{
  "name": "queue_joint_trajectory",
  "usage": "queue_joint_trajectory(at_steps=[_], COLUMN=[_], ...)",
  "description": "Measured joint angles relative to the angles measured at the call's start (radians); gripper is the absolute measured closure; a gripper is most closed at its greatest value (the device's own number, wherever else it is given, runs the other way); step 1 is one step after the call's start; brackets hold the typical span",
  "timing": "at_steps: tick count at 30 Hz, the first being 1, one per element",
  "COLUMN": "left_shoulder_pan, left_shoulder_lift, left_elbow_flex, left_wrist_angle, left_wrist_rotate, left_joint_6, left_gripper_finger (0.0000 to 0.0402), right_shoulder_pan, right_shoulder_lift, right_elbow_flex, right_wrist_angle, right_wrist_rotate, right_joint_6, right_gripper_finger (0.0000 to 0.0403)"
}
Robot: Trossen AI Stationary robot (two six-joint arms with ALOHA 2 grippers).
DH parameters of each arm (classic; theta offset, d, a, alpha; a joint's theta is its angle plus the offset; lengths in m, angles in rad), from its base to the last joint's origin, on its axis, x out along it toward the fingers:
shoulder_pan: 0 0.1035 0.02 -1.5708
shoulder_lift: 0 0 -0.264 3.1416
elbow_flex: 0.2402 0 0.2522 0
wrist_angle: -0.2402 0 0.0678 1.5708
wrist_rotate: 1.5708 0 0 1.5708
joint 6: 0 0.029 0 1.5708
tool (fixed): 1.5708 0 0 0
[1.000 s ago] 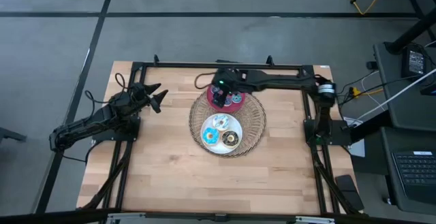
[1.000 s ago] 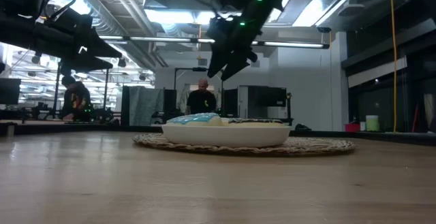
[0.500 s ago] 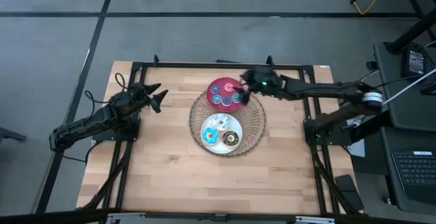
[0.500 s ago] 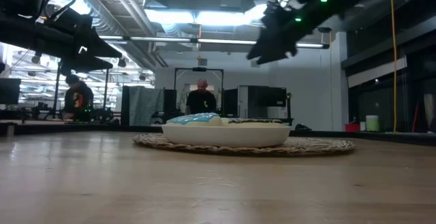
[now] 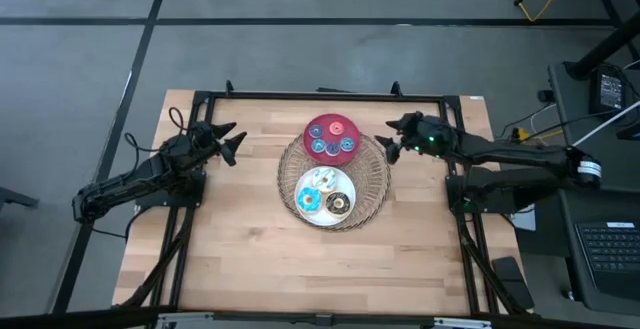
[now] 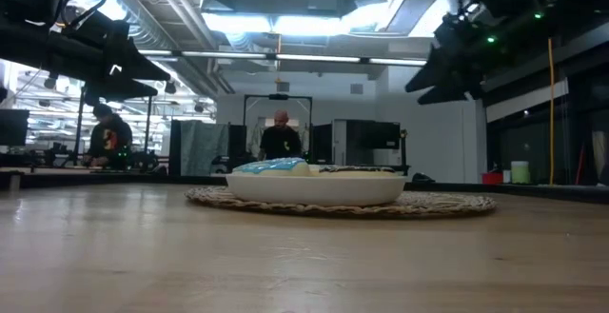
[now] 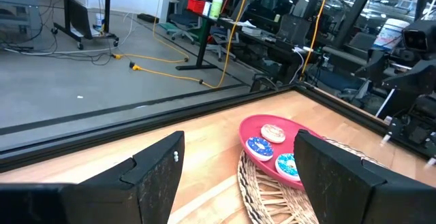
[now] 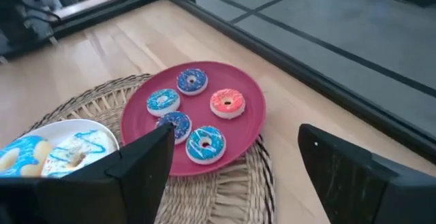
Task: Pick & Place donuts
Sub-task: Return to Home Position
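Observation:
Several small donuts lie on the red plate (image 8: 194, 118): blue ones such as (image 8: 163, 101) and an orange-pink one (image 8: 227, 102). The white plate (image 5: 323, 216) carries a white-sprinkled donut (image 5: 322, 179), a blue donut (image 5: 309, 201) and a dark brown donut (image 5: 339, 204). Both plates rest on the round wicker tray (image 5: 372, 181), the red one on its far part. My right gripper (image 5: 392, 139) hangs open and empty above the table, just right of the tray. My left gripper (image 5: 232, 141) waits open near the table's left side, pointing at the tray.
Bare wood lies on the near half of the table (image 5: 300, 269) and on both sides of the tray. A black frame (image 5: 320, 96) runs along the table's edges. In the low view, people (image 6: 281, 140) stand in the room behind.
My right gripper has drawn away from above the red plate toward the table's right edge, and now hangs beyond the tray's right rim. The donuts and plates lie as before.

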Motion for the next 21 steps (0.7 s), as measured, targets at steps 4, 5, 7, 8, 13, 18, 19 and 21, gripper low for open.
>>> queue_joint_trajectory(at_steps=[4,5,7,8,13,18,19,21], left_shoulder_pan=[0.000,0.000,0.000,0.000,0.000,0.000,0.000,0.000], left_shoulder_lift=[0.000,0.000,0.000,0.000,0.000,0.000,0.000,0.000], left_elbow_flex=[0.000,0.000,0.000,0.000,0.000,0.000,0.000,0.000], left_wrist_angle=[0.000,0.000,0.000,0.000,0.000,0.000,0.000,0.000], left_wrist_rotate=[0.000,0.000,0.000,0.000,0.000,0.000,0.000,0.000], left_joint_6=[0.000,0.000,0.000,0.000,0.000,0.000,0.000,0.000], left_gripper_finger=[0.0135,0.0135,0.0135,0.0135,0.0135,0.0135,0.0135,0.0135], right_shoulder_pan=[0.000,0.000,0.000,0.000,0.000,-0.006,-0.014,-0.033], right_shoulder_lift=[-0.090,-0.112,-0.156,-0.175,-0.264,-0.327,-0.336,-0.353], right_elbow_flex=[-0.059,-0.071,-0.092,-0.100,-0.139,-0.177,-0.185,-0.206], right_wrist_angle=[0.002,0.003,0.002,0.001,0.000,0.001,0.001,0.002], right_wrist_rotate=[0.000,-0.001,0.000,0.000,0.000,-0.001,-0.001,-0.011], right_joint_6=[0.030,0.033,0.030,0.027,0.027,0.079,0.088,0.154], right_gripper_finger=[0.0090,0.0090,0.0090,0.0090,0.0090,0.0090,0.0090,0.0090])
